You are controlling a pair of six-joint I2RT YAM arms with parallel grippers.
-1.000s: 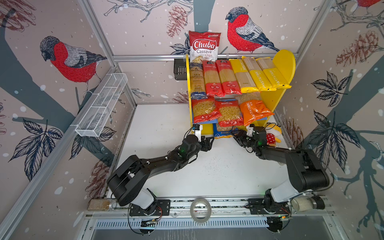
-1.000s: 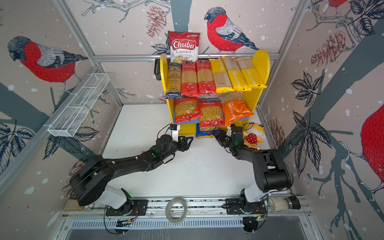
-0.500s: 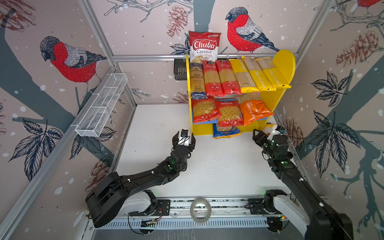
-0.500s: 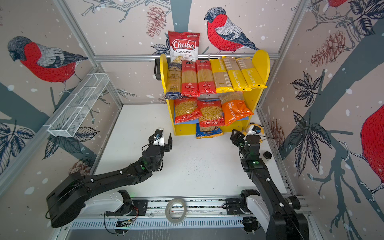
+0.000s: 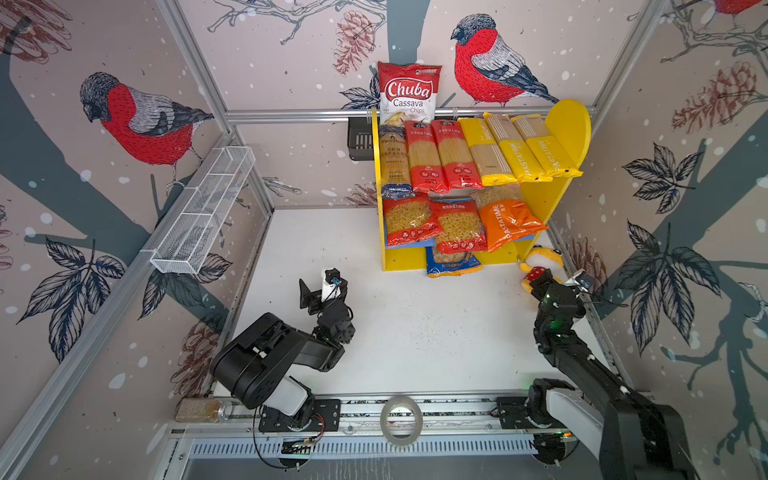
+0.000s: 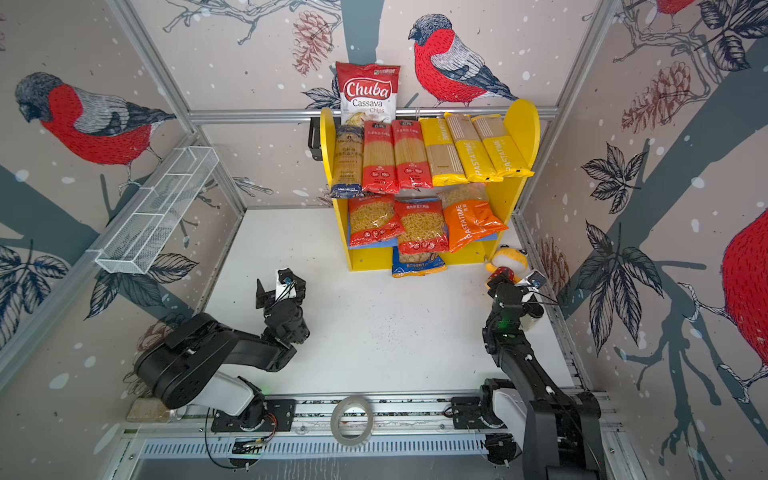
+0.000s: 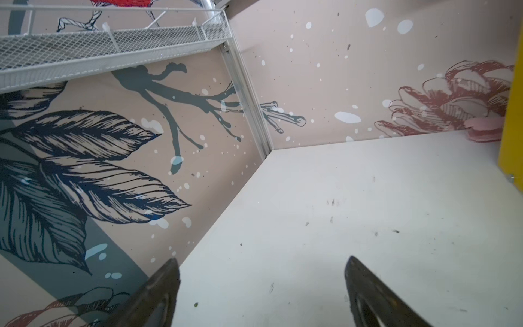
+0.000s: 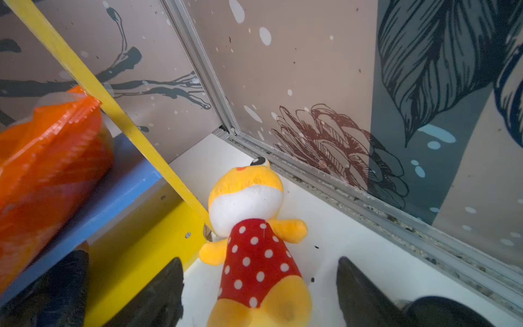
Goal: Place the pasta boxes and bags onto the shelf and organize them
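The shelf [image 5: 569, 124] [image 6: 521, 124] stands at the back. Its upper tier carries long spaghetti packs: one dark blue [image 5: 392, 162], two red [image 5: 440, 156] and three yellow [image 5: 519, 149]. Two red short-pasta bags [image 5: 409, 220] and an orange bag [image 5: 509, 220] [image 8: 48, 158] lie on the blue lower board [image 8: 121, 184]. A blue-yellow bag [image 5: 453, 262] rests on the yellow bottom board under that one. My left gripper [image 5: 322, 286] [image 7: 262, 259] is open and empty over bare table at the left. My right gripper [image 5: 540, 286] [image 8: 259, 259] is open beside the shelf's right foot.
A yellow-red plush toy [image 5: 540, 259] [image 8: 246, 203] lies on the table between my right fingers, untouched. A Chuba chips bag [image 5: 409, 89] stands atop the shelf, a black basket [image 5: 359, 137] behind it. A white wire rack [image 5: 203, 212] hangs on the left wall. A tape roll [image 5: 401, 419] lies on the front rail.
Both arms have drawn back from the shelf front, the left toward the left wall, the right toward the plush toy. Both grippers have opened wider.
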